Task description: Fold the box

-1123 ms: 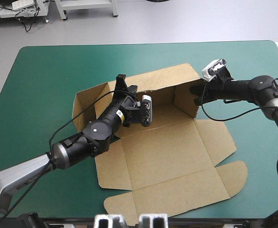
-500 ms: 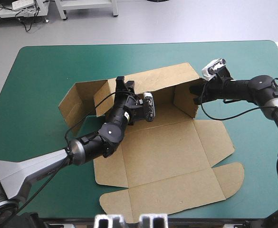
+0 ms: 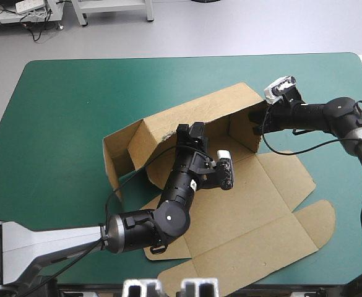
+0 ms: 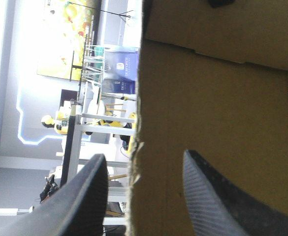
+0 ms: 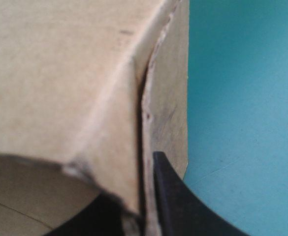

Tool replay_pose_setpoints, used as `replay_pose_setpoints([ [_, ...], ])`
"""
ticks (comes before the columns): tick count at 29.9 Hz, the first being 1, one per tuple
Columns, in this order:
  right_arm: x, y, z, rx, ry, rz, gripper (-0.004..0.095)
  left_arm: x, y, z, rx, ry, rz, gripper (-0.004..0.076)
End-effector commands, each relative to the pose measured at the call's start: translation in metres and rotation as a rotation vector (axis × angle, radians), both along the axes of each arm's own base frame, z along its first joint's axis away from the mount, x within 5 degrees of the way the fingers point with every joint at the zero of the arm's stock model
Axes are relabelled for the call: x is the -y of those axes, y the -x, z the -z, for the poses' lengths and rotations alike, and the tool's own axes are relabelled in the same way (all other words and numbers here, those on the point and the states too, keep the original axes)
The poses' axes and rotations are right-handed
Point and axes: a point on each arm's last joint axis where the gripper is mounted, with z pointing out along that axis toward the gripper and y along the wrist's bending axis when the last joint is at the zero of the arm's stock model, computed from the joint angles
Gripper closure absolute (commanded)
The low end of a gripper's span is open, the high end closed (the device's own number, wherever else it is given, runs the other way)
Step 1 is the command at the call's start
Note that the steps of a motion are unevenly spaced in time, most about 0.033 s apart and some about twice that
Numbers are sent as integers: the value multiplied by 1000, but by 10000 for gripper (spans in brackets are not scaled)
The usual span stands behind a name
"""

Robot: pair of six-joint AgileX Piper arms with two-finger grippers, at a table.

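Teal-green tabletop point(image 3: 57, 111) bare from 9 to 12 o'clock of the box point(image 3: 249, 204), which sits centre. Its flat flaps reach the near edge at 6. Back and side walls raised. Left claw point(image 4: 144, 157) spread, astride the back wall's top edge. Right claw point(image 3: 255, 119) clenched on the wall at the 2 o'clock corner.

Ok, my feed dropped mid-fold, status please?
Left gripper open, astride the back wall. Right gripper shut on the box, right wall. Walls partly raised, front flaps flat. No obstruction seen.
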Motion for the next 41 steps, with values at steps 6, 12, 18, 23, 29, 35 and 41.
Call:
replay_pose_setpoints([
  [6, -2, 8, -20, 0, -47, 13, 908, -32, 9, -91, 174, 338, -117, 409],
  [12, -14, 17, -50, 48, -47, 93, 908, -97, -24, -143, 229, 631, -290, 698],
  [18, -47, 27, -103, 80, -41, 125, 908, -164, -49, -167, 311, 736, -490, 725],
  [23, -64, 39, -145, 36, 0, 181, 908, -216, -64, -165, 172, 901, -584, 710],
  [29, -61, 59, -171, -131, 66, 231, 908, -272, -79, -151, 32, 1037, -722, 710],
  [35, -68, 41, -143, -319, 97, 242, 908, -296, -82, -136, -142, 1097, -793, 710],
  [41, -80, -4, -81, -439, 200, 201, 909, -294, -77, -119, -356, 1055, -830, 710],
])
